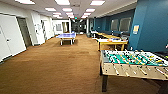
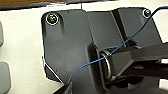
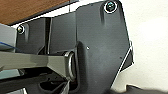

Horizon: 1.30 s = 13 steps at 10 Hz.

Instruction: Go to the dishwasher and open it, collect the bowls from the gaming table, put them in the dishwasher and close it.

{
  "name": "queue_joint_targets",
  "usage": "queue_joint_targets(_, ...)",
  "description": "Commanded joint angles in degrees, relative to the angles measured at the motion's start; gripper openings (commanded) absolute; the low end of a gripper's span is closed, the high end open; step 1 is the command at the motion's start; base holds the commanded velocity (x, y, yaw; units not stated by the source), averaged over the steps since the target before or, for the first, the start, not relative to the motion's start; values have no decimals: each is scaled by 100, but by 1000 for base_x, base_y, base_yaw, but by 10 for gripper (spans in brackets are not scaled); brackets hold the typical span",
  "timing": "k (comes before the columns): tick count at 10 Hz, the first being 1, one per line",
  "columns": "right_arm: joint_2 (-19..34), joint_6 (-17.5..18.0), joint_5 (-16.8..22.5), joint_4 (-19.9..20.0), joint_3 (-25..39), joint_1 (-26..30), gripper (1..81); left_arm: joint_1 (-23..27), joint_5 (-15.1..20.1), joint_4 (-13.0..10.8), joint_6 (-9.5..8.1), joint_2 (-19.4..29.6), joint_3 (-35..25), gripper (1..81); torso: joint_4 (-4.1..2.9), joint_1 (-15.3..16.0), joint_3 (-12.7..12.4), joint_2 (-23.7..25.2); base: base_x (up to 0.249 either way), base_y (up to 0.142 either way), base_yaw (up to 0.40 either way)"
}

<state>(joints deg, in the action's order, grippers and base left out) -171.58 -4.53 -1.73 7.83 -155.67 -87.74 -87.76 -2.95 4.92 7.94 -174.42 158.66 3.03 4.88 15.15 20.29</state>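
Observation:
The gaming table (image 1: 111,42), with a white top and yellow edge, stands at the right by the blue wall, beyond the foosball table. Some small colourful items (image 1: 115,39) lie on its far end; they are too blurred to tell whether they are the bowls. The dishwasher is out of view. Both wrist views look onto the robot's own dark plate and jointed bar over a pale surface, with a thin blue cable crossing the left one.
A green-field foosball table (image 1: 132,62) stands close at the front right. A blue table-tennis table (image 1: 66,36) sits far ahead in the middle. White doors (image 1: 10,37) line the left wall. Brown carpet (image 1: 57,65) stretches wide between them, and more tables follow behind the gaming table.

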Motion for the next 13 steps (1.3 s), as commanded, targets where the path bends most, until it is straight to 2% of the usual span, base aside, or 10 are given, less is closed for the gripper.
queue_joint_targets(1, 25, -21, 305, -27, -6, 304, 811, 290, 304, 8, 50, 12, 7, 811, 0, 0, -2, 0, 0, 0, 0)
queue_joint_targets(13, 16, -21, 314, -27, -15, 287, 811, 299, 313, 35, -20, -14, 7, 811, 0, 2, 0, 0, 0, 0, 0)
